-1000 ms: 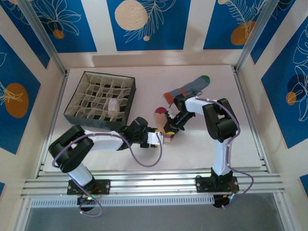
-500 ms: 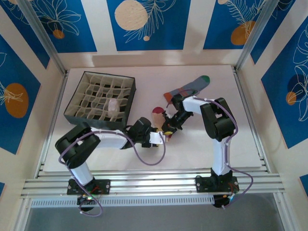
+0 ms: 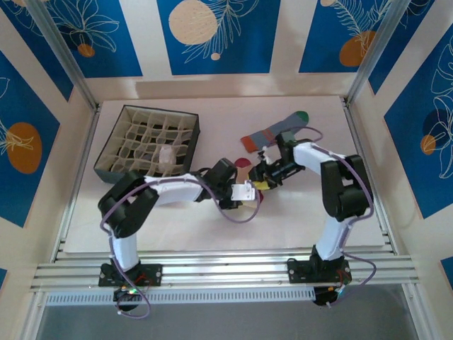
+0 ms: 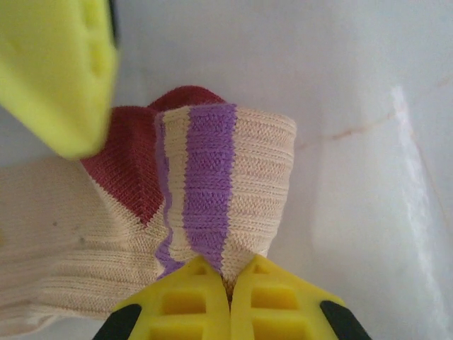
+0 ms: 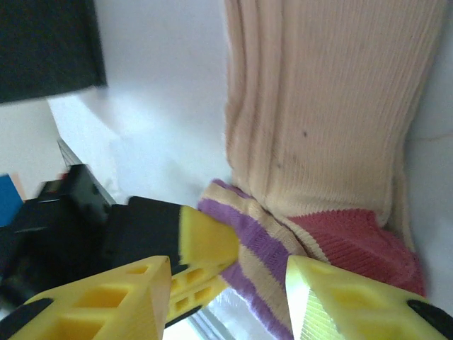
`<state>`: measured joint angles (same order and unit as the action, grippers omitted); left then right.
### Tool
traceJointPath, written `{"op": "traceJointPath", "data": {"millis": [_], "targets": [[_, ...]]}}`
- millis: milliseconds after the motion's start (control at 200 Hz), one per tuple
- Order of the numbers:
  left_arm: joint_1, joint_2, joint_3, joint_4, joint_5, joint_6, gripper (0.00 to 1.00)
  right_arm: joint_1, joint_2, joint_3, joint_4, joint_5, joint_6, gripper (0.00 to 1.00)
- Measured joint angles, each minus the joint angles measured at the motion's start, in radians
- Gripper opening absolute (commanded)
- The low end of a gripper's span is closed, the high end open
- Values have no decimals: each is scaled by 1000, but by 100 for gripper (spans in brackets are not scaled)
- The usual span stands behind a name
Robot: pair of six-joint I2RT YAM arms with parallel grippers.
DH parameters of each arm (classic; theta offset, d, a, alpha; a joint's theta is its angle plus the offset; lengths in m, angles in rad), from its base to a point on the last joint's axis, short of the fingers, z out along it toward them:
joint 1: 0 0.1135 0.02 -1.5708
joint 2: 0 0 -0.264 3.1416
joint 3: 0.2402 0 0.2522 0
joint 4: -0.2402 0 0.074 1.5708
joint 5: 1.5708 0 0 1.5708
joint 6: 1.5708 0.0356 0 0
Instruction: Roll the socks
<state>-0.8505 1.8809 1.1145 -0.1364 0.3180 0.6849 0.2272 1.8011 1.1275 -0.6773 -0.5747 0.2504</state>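
Note:
The peach sock (image 4: 85,234) with a maroon heel and purple cuff stripes lies folded on the white table. My left gripper (image 4: 230,283) is shut on its striped cuff (image 4: 209,177). My right gripper (image 5: 226,297) is open just above that cuff (image 5: 262,241), one finger (image 4: 56,71) on each side, beside the left fingertip (image 5: 205,244). From above, both grippers meet mid-table, left (image 3: 249,191) and right (image 3: 263,183), over the peach sock (image 3: 244,164). A grey-blue sock (image 3: 277,131) with a green toe lies flat behind them.
A dark divided organizer box (image 3: 113,166) stands at the back left, with a pale rolled sock (image 3: 166,154) in one cell. Metal frame rails run along the table's near edge and sides.
My left gripper has shut on the peach sock's cuff. The right gripper has opened and let the sock go. Both grippers have shifted right and slightly back.

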Motion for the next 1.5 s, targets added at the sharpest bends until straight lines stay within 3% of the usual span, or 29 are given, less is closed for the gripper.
{"op": "traceJointPath", "data": {"millis": [405, 665, 800, 950, 1075, 1301, 1501], "targets": [[104, 188, 293, -336, 283, -233, 0, 3, -50, -197, 190, 5, 70, 47], [159, 254, 343, -376, 428, -417, 0, -2, -65, -226, 243, -1, 74, 47], [168, 283, 371, -393, 466, -496, 0, 1, -66, -229, 261, -1, 84, 39], [169, 298, 387, -407, 486, -555, 0, 23, -56, -231, 262, 45, 111, 14], [170, 295, 379, -397, 485, -575, 6, 30, -44, -214, 241, 86, 116, 4], [165, 184, 220, -241, 420, -548, 26, 51, -29, -181, 188, 126, 119, 0], [145, -21, -27, -52, 301, -447, 32, 66, 22, -119, 120, 127, 111, 0]]}}
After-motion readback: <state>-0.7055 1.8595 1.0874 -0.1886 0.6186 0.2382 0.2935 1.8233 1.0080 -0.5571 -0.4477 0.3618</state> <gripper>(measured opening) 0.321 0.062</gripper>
